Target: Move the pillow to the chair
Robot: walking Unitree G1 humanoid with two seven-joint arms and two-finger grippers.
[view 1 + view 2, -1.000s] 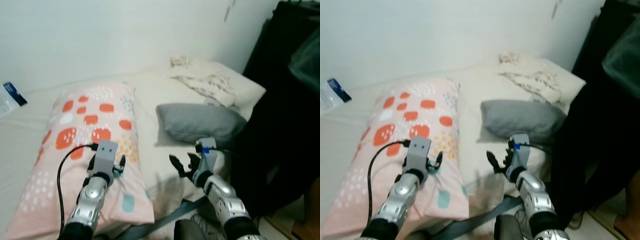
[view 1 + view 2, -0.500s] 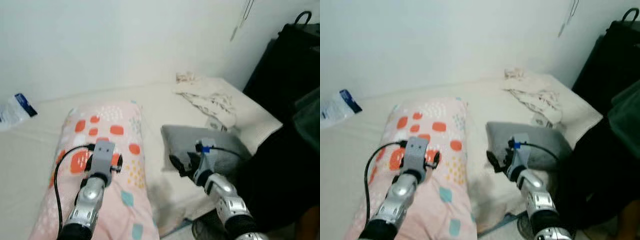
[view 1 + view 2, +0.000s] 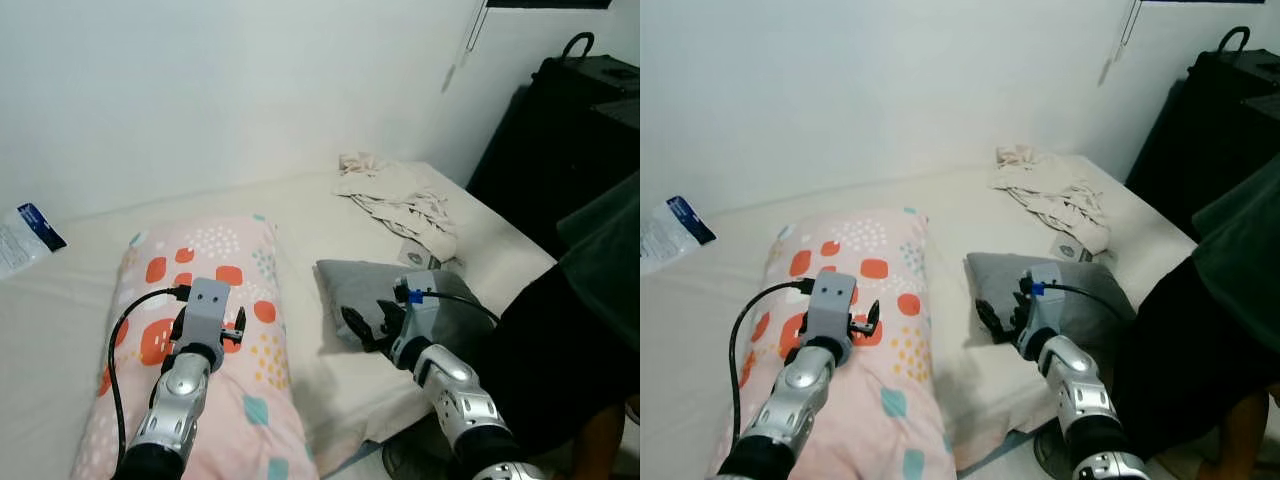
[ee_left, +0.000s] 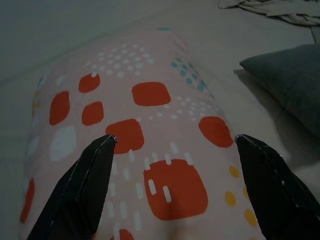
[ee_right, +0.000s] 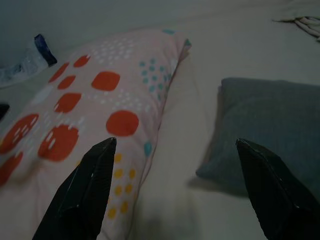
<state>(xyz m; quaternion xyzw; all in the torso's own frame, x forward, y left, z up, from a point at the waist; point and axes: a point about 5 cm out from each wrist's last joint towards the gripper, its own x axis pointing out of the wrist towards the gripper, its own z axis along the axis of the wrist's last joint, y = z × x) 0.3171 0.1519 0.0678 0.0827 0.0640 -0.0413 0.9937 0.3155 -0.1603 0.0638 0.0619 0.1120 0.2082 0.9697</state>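
A long pink pillow (image 3: 215,245) with orange patches and coloured dots lies on the white bed (image 3: 300,215). A smaller grey pillow (image 3: 355,278) lies to its right. My left gripper (image 3: 228,328) hovers low over the middle of the pink pillow; in the left wrist view its fingers (image 4: 85,185) are spread wide, open and empty. My right gripper (image 3: 362,325) is over the near edge of the grey pillow, also open, with the gap between the two pillows (image 5: 175,142) ahead of it.
A crumpled white cloth (image 3: 400,195) lies at the bed's far right, with a small white item (image 3: 415,258) beside the grey pillow. A blue-and-white packet (image 3: 22,235) lies far left. Black furniture (image 3: 560,140) and a person in dark clothes (image 3: 600,270) stand right of the bed.
The whole picture has shifted as the camera moved. The right gripper, earlier near the bed's front edge below the grey pillow, is now over that pillow's near edge. Both grippers stay open.
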